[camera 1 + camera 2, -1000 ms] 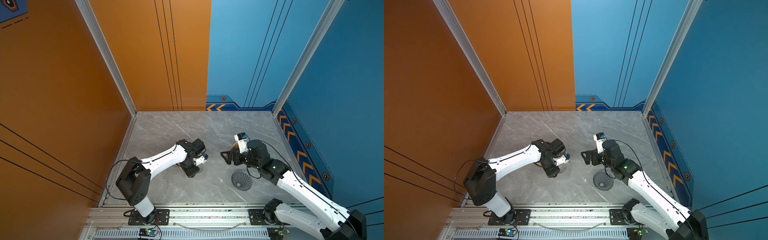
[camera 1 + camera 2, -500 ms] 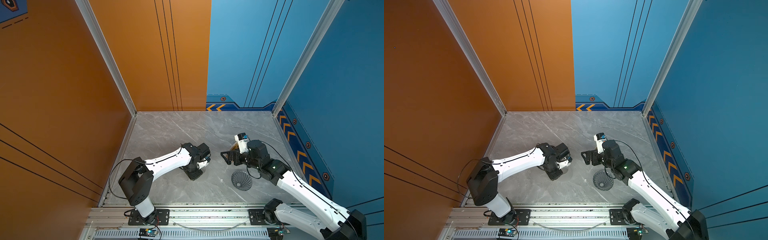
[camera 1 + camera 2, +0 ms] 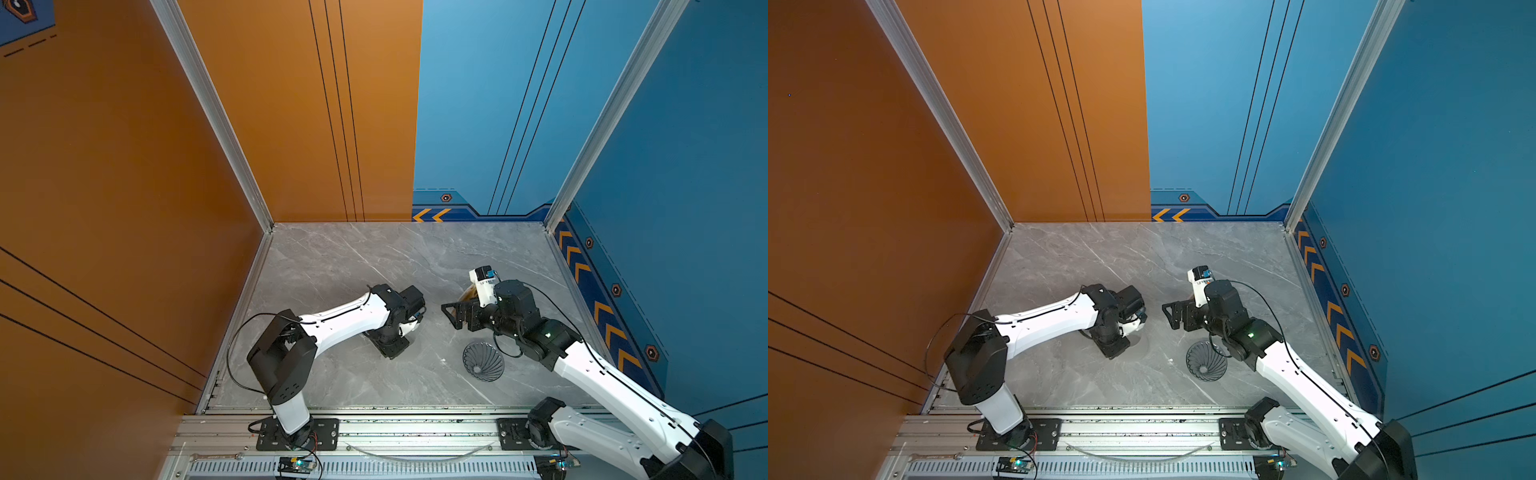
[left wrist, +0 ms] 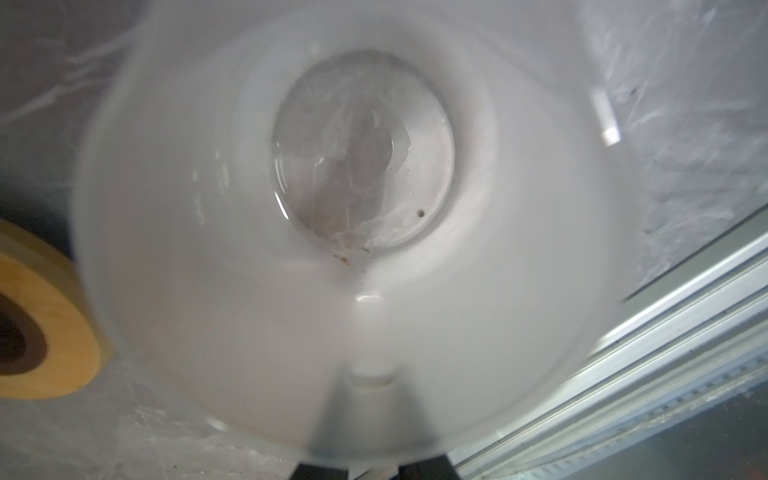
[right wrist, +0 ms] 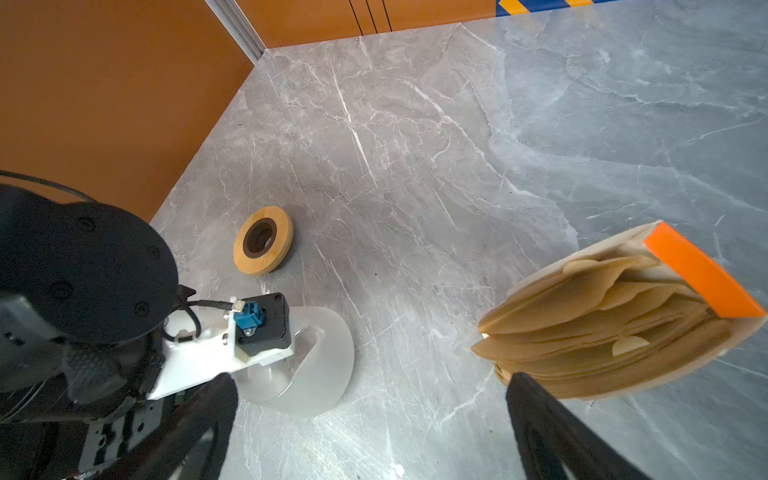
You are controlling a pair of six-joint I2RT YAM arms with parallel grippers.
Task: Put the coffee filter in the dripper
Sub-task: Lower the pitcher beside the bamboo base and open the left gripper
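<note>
Since the grey marble table [image 3: 374, 266] carries only a few things, I read the two arms as splitting the work. The left gripper [image 3: 391, 347] points straight down with its jaws together on the rim of a frosted cup [image 5: 316, 361], whose inside fills the left wrist view; I judge it grips the cup to steady it or carry it aside. The right gripper [image 3: 452, 316] hangs high with its jaws wide apart and nothing between them. It faces the clear packet [image 5: 602, 332] of stacked tan filters with an orange corner, which stands just beyond one finger; that pose suits drawing one sheet out by its tab. I see no coffee filter lying loose; the only ones in view sit inside that packet, so the pick is not yet made. The dripper [image 3: 483, 360] rests on the table beside the right forearm, ribbed mouth towards the head camera and empty; it is near the packet, so the carry should be short, though I cannot tell whether it stands level. A roll of tan tape lies flat beyond the cup, apart from everything. As for writing: faint marks on the cup wall and tiny print on the right wrist camera mount are too small to read; the packet's orange corner shows no lettering; I find no brand.
</note>
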